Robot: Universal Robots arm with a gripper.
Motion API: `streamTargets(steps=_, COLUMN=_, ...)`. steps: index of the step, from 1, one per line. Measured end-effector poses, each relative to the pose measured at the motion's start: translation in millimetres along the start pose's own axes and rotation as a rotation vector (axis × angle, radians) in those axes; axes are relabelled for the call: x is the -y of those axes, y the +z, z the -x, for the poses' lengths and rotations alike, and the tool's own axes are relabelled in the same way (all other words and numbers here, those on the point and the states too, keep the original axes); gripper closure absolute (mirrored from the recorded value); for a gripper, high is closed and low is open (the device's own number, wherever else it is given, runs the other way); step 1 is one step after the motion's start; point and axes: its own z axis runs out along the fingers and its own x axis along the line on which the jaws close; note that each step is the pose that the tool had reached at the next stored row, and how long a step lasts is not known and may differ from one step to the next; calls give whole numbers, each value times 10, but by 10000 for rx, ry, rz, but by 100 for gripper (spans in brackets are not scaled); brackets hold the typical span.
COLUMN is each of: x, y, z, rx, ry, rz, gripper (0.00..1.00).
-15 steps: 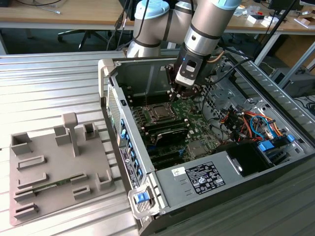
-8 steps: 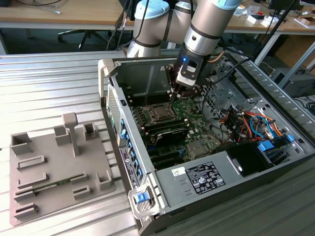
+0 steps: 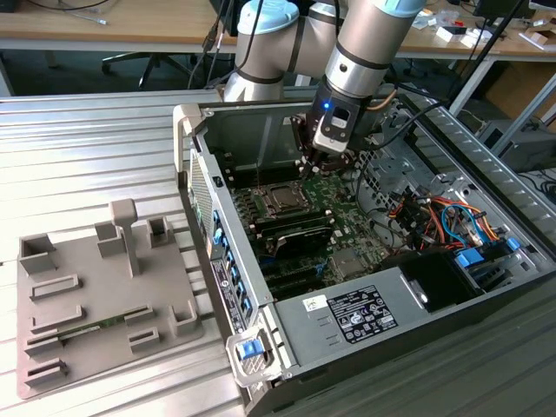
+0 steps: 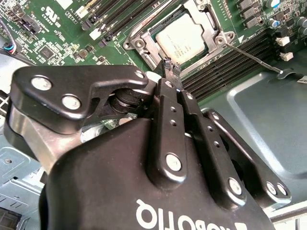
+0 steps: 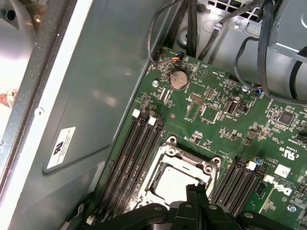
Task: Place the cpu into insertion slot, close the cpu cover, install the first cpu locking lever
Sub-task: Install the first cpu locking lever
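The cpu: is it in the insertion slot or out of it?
In. In the second wrist view the cpu lies flat inside the insertion slot, silvery face up.

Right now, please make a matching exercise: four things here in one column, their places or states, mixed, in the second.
1. chip
2. cover frame
3. gripper
4. grey tray

a. on the table, outside the computer case
b. lies flat around the chip
c. shut, next to the chip
d. silvery, face up

Pairs: 1-d, 2-b, 3-c, 4-a.
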Motion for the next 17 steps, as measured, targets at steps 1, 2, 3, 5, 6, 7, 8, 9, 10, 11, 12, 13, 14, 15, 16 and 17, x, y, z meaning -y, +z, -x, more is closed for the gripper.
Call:
streamTargets(steps=1, x=0, y=0, z=0, rx=3, ry=-53, rz=-2, gripper=89)
streamTargets(steps=2, x=0, y=0, z=0, rx=4, ry=-83, rz=-4, gripper=89)
streamTargets(steps=3, x=0, y=0, z=0, rx=5, ry=-107, rz=-5, gripper=89)
streamTargets(steps=5, x=0, y=0, z=0, rx=9, ry=-200, rz=-8, gripper=89)
streamTargets(steps=6, x=0, y=0, z=0, rx=11, ry=-227, rz=-8, gripper=89)
streamTargets(steps=7, x=0, y=0, z=0, rx=13, ry=-262, rz=-10, gripper=89)
streamTargets(steps=8, x=0, y=0, z=0, rx=15, ry=-317, rz=-12, gripper=89)
streamTargets(steps=9, x=0, y=0, z=0, rx=16, ry=-347, rz=-13, gripper=89)
streamTargets(steps=10, x=0, y=0, z=0, rx=18, ry=-373, rz=-14, gripper=89)
streamTargets(steps=11, x=0, y=0, z=0, rx=19, ry=-402, rz=-15, gripper=89)
streamTargets(steps=12, x=0, y=0, z=0, rx=20, ry=-428, rz=-16, gripper=89)
streamTargets(steps=13, x=0, y=0, z=0, rx=23, ry=-462, rz=-17, gripper=89)
streamTargets(steps=14, x=0, y=0, z=0, rx=24, ry=-491, rz=-18, gripper=89)
streamTargets(steps=15, x=0, y=0, z=0, rx=26, ry=-547, rz=-20, gripper=89)
streamTargets(steps=16, x=0, y=0, z=0, rx=28, ry=-593, rz=-22, gripper=89)
streamTargets(steps=17, x=0, y=0, z=0, rx=31, ry=-648, rz=-24, gripper=89)
